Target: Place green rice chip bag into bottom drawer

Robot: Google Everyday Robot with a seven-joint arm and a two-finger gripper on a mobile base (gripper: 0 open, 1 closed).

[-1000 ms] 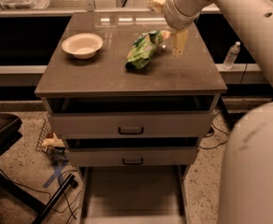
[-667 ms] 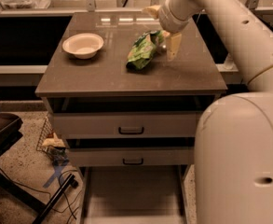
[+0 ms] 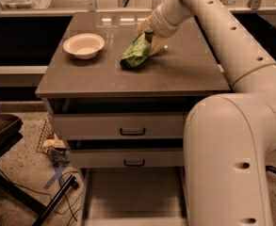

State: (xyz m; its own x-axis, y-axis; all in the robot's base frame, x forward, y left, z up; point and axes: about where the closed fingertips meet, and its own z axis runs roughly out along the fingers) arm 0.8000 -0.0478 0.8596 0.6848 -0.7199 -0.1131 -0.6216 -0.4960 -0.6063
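Note:
The green rice chip bag (image 3: 136,52) lies wrinkled on the brown cabinet top (image 3: 184,74), right of the middle. My gripper (image 3: 152,36) has come down at the bag's far right end. Its cream fingers (image 3: 158,44) stand apart on either side of that end, open, and the bag still rests on the top. The bottom drawer (image 3: 133,194) is pulled out below the cabinet and shows a plain grey floor with nothing in it.
A round cream bowl (image 3: 84,45) sits left of the bag. Two upper drawers with dark handles (image 3: 133,131) are slightly ajar. My arm's bulky body (image 3: 231,164) fills the right. A dark stand (image 3: 3,135), cables and a small wire basket (image 3: 52,142) are on the floor at left.
My gripper has moved left and down from beside the bag until its fingers straddle the bag's far end. The bag has shifted a little left; the bowl has not moved.

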